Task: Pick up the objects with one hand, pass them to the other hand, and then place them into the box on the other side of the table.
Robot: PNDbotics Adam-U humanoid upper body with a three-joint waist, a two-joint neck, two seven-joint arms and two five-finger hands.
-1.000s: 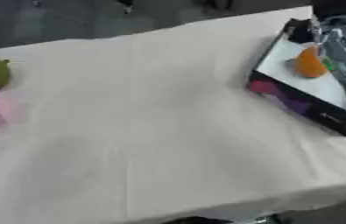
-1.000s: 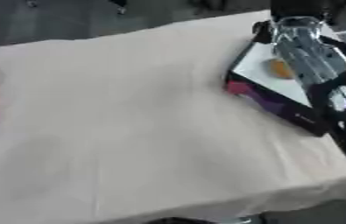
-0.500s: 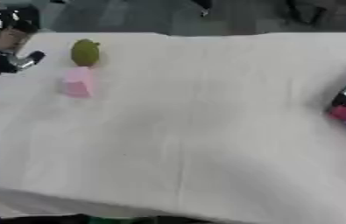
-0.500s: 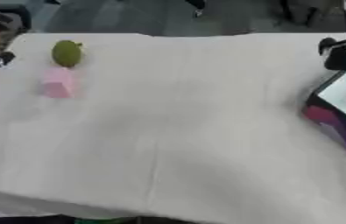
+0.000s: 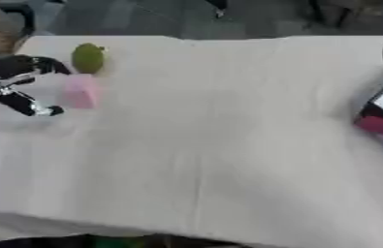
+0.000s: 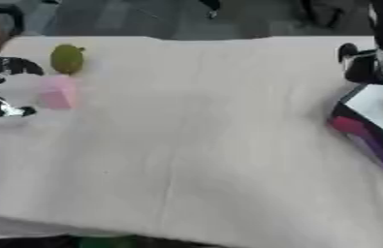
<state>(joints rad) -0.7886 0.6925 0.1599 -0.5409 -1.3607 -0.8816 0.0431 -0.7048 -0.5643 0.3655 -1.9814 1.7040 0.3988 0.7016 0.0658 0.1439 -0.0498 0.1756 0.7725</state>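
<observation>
Far left of the counter (image 5: 211, 160), the round fruit (image 5: 87, 57) sits just behind the block (image 5: 80, 91), left robot hand (image 5: 12, 80) beside them; the box (image 6: 379, 127) lies far right, right robot hand (image 6: 373, 58) above it.

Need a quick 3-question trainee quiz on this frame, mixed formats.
1. True or false: the pink block is already in the box.
2. What lies just beyond the pink block? A) green fruit B) orange ball C) cup
3. Fill in: the left hand is ____, fingers spread beside the block.

Key: 1 false; 2 A; 3 open.
</observation>
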